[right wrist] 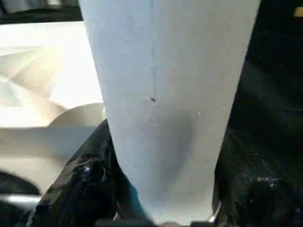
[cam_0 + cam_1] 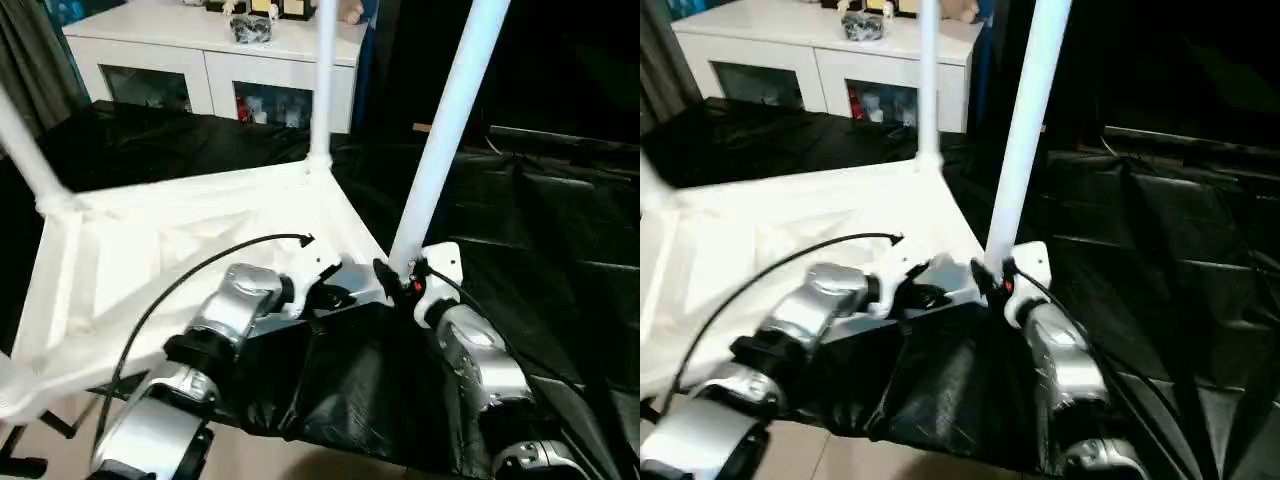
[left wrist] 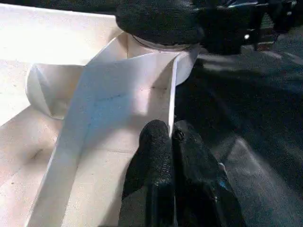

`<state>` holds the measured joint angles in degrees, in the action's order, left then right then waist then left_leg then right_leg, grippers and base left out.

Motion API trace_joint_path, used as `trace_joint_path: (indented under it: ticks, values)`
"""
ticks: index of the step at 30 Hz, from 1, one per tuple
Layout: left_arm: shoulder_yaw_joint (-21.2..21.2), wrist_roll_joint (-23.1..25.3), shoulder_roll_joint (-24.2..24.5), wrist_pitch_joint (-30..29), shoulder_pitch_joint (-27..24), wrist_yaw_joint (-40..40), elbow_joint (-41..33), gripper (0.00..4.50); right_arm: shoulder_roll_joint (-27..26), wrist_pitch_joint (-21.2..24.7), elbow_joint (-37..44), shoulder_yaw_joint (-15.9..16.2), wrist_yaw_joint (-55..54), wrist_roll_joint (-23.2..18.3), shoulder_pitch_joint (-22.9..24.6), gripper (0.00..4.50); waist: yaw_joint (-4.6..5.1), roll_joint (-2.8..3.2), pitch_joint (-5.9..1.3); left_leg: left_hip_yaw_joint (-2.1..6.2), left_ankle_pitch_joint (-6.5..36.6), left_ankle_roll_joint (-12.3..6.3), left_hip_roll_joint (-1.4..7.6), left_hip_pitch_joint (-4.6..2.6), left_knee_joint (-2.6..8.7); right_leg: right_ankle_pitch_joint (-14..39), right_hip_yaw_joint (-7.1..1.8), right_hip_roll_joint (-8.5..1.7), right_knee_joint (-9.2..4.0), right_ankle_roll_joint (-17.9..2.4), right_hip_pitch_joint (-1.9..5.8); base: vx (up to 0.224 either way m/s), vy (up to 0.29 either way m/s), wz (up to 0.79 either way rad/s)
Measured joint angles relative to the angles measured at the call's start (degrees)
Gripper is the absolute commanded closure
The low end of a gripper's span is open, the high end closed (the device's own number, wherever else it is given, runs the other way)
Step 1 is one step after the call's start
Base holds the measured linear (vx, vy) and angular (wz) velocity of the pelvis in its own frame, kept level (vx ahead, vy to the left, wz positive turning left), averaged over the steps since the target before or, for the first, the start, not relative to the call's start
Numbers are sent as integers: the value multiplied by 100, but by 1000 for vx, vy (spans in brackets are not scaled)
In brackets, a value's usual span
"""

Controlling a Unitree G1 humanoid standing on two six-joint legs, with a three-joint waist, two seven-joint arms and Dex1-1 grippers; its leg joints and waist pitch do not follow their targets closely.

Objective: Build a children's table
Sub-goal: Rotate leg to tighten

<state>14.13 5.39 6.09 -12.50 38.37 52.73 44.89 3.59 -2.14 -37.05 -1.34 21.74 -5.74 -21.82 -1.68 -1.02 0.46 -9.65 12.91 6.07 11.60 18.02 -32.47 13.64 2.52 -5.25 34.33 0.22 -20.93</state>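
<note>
The white plastic rectangular tabletop (image 2: 180, 250) lies ribbed underside up on the black-draped table (image 2: 560, 260), with three long white tapered tube legs standing in view. The right gripper (image 2: 400, 272), jaws clamped round the near-corner leg (image 2: 445, 130), seems to be seating it. The left gripper (image 3: 171, 142), jaws closed, pinches the tabletop's rim; a fourth leg can't be confirmed.

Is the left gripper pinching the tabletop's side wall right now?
Yes: in the left wrist view the left gripper has its two black fingers closed on the thin upright side wall of the tabletop.

A white plastic ribbed tabletop (image 2: 180, 250) and white tapered tube legs (image 2: 445, 130) stand over glossy black sheeting (image 2: 560, 240). Silver forearms (image 2: 480, 365) end in black fingers (image 3: 156, 161) (matte).
</note>
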Motion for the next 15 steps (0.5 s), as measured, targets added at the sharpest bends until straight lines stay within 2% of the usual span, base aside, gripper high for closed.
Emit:
trace_joint_path:
  ticks: [1,2,4,6,10,15]
  values:
    - [-15,-1,-1,3,0,10,-2,450,0,-63,-13,0,2,4,2,152,0,5,1,-2,0,0,-1,2,6,-1,-1,0,-5,0,-1,0,0,0]
    - [-19,-1,0,5,0,18,-5,450,1,-83,-17,0,8,2,3,138,1,5,3,-2,-1,-1,-1,2,9,-3,-1,0,-8,0,-1,0,0,0]
    - [-17,-1,4,7,-12,76,-51,450,20,-145,2,0,140,-16,35,132,-5,6,3,-3,-1,-1,-1,5,14,-22,-1,1,-12,24,-2,0,0,0]
    - [0,1,20,7,-65,142,-167,450,125,-216,50,0,400,-37,103,102,-12,7,8,-3,-1,-1,0,11,20,-28,-1,1,-12,30,-7,0,0,0]
    - [34,-25,149,31,-228,450,-502,450,431,-230,154,73,1211,-99,199,70,-18,25,10,-9,-1,-1,5,15,60,-62,2,6,-13,21,-18,0,0,0]
    - [58,-127,487,183,-373,999,-795,450,994,15,586,340,2391,-354,370,70,-34,60,14,-19,-48,-77,27,74,66,-41,13,30,-7,28,-72,0,0,0]
